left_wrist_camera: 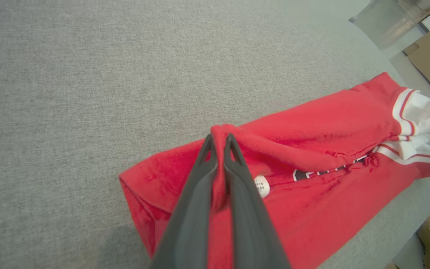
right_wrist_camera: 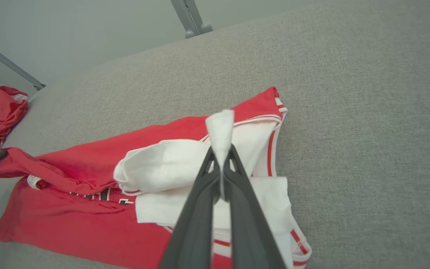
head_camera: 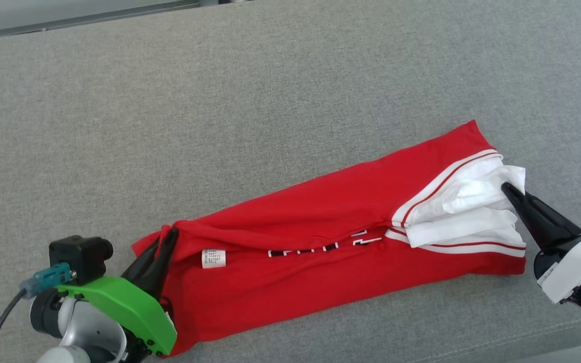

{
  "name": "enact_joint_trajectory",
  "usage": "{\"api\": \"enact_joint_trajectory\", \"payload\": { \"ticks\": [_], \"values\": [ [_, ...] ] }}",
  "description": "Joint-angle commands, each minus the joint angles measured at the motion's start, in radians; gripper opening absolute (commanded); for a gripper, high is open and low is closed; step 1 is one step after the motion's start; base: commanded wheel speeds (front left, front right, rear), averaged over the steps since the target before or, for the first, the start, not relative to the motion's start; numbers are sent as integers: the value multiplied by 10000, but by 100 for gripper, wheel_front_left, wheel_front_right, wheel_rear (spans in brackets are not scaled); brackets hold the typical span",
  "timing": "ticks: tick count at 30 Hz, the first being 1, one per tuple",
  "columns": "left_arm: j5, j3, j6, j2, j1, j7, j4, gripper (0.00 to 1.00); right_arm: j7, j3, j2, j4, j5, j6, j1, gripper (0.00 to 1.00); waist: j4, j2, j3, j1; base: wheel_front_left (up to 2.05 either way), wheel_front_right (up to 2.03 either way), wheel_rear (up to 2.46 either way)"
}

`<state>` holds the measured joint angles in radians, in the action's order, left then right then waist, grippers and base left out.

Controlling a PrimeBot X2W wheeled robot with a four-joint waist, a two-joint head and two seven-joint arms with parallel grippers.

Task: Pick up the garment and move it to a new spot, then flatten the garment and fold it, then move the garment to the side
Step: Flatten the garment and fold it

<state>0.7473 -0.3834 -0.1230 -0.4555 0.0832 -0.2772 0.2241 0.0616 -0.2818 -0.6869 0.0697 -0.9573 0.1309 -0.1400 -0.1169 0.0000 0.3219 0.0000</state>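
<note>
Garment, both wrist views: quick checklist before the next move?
1. Left tool shut on a red fold of the garment: ok.
2. Right tool shut on the white fabric at the other end: ok.
3. Garment lying flat: not ok; a ridge runs along its middle and the white end is rumpled.
4. Number of layers pinched by each tool: cannot tell.
5. Person's shoe apart from the garment: ok.
</note>
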Motion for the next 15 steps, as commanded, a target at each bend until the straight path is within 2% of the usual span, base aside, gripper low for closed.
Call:
{"api": "enact_joint_trajectory", "payload": {
  "ticks": [1,9,15],
  "values": [
    [36,63,-60,24,-296,192,136,0,62,117,165,63,128,-4,177,0,-76,0,-131,0,0,0,0],
    [99,80,267,203,-696,974,33,0,321,443,464,82,469,-4,562,0,167,0,-286,0,0,0,0],
    [219,-45,577,249,-789,1208,-425,0,575,484,438,110,694,-4,745,0,271,0,-359,0,0,0,0]
  ]
}}
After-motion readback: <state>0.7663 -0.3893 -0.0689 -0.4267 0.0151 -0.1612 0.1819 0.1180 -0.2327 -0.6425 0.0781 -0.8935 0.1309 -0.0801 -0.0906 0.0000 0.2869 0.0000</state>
